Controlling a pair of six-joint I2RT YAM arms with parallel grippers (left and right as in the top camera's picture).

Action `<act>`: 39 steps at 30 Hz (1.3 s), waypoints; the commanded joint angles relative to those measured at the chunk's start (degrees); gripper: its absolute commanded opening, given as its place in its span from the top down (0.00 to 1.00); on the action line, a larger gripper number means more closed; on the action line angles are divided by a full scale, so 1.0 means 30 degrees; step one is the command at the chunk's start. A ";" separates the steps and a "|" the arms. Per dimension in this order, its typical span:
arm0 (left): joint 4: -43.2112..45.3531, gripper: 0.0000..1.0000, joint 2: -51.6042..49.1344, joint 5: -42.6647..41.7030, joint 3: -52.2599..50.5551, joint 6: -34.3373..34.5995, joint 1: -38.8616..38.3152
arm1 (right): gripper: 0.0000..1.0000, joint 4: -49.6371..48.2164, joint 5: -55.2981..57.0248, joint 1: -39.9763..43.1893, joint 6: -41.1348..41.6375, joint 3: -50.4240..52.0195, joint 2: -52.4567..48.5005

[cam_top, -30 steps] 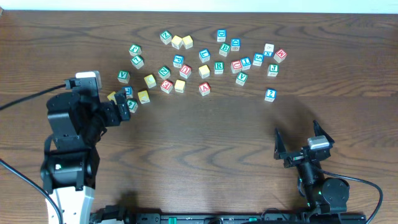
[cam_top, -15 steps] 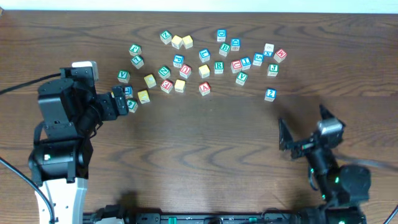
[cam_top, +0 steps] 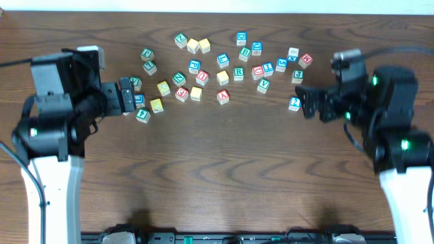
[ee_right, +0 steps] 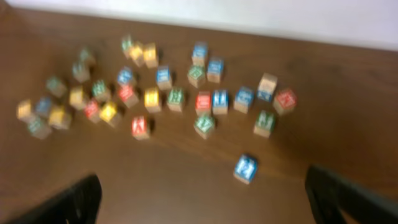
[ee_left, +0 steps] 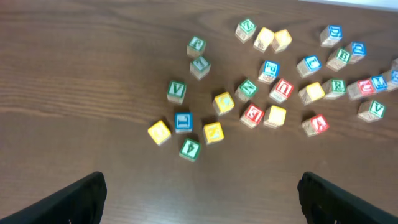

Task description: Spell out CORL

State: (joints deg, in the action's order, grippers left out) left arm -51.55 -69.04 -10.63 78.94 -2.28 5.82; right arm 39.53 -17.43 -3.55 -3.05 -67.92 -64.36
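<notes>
Across the far half of the dark brown wooden table (cam_top: 217, 176), the overhead view shows the small painted wooden letter cubes (cam_top: 222, 77) strewn in a loose band running left to right, each turned its own way. The green-faced R cube (cam_top: 239, 72) lies near the band's middle, its letter upright toward the robot; the other letters are too small to read surely. The left gripper (cam_top: 127, 96) stands spread at the band's left end, partly hiding cubes there. The right gripper (cam_top: 305, 103), also spread, has the lone blue-faced cube (cam_top: 294, 103) just beside its tips. From the left wrist, the left gripper (ee_left: 200, 183) shows wide-apart fingers cut off at the lower corners, and the R cube (ee_left: 337, 86) lies far right. From the right wrist everything is blurred and no letters read; the right gripper (ee_right: 202, 180) gapes, with the blue cube (ee_right: 245, 168) nearest.
</notes>
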 commanded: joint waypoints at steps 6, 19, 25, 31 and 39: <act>-0.3570 0.02 -0.4481 -0.0175 0.4641 -0.1027 -0.0036 | 0.01 0.7176 -0.0947 0.0029 -0.1319 -0.9136 -0.6666; -0.3526 0.02 -0.5566 -0.0182 0.4663 -0.1013 -0.0044 | 0.01 0.6943 -0.2055 -0.0058 -0.1362 -0.9843 -0.8641; -0.3402 0.02 -0.5566 -0.1195 0.4656 -0.1013 -0.0044 | 0.02 0.5799 -0.0408 -0.0517 0.1661 -0.9843 -0.8896; -0.2339 0.02 -0.5566 -0.1253 0.4656 -0.1005 -0.0044 | 0.02 0.5217 0.1362 -0.1749 0.4444 -0.9843 -0.9828; -0.1603 0.02 -0.5566 0.1537 0.4656 0.1151 -0.0036 | 0.07 0.4269 0.2273 -0.3541 0.6302 -1.0550 -1.1453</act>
State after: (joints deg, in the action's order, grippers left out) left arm -56.53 -85.41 -12.36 91.44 -3.55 5.80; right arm 52.42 -12.16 -12.75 12.25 -96.95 -96.51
